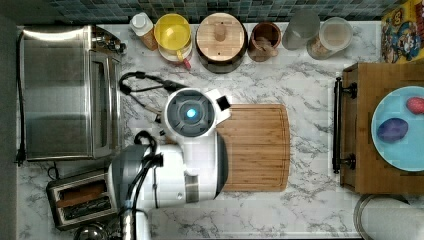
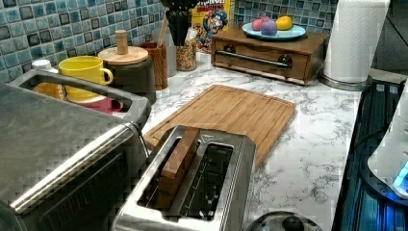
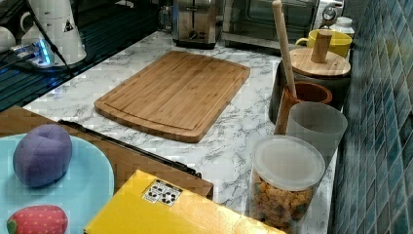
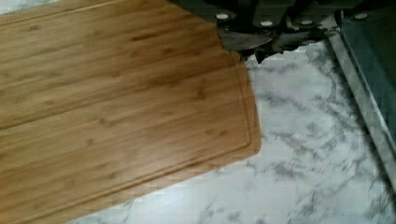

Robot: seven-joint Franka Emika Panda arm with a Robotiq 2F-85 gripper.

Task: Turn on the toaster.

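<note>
Steel toaster [image 1: 82, 199] – arm-overlapped (toast in one slot).

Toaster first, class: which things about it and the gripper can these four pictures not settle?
- Toaster lever: in the top view the arm overhangs that end; in the left view the frame's lower edge cuts the toaster off.
- Lever position: in the right view the toaster is too far away.
- Gripper fingers: the wrist view's frame edge cuts them off.

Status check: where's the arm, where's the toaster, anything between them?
Gripper over cutting board edge, holding nothing. Toaster untouched, beside the toaster oven, toast in one slot. Bare marble counter between board and toaster.
</note>
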